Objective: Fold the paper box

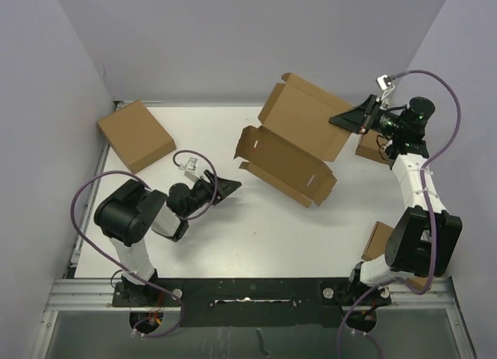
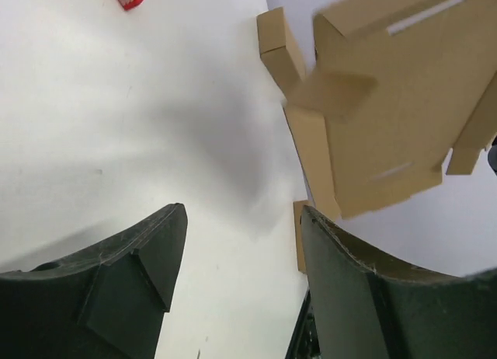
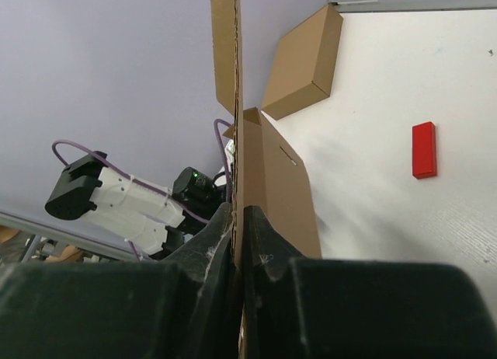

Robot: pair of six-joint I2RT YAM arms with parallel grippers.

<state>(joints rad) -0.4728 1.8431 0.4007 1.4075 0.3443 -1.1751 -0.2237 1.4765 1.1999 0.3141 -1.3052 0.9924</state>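
One unfolded paper box (image 1: 291,141), tilted, mid-worktop toward the far-right corner. Right gripper (image 1: 359,116) is clamped on its flap. Left gripper (image 1: 231,186) is spread, empty, left of centre. One closed box (image 1: 136,135) in the far-left corner. One red block (image 3: 424,150). Two partly hidden at the right edge: far cardboard piece (image 1: 370,148), near cardboard piece (image 1: 379,241).
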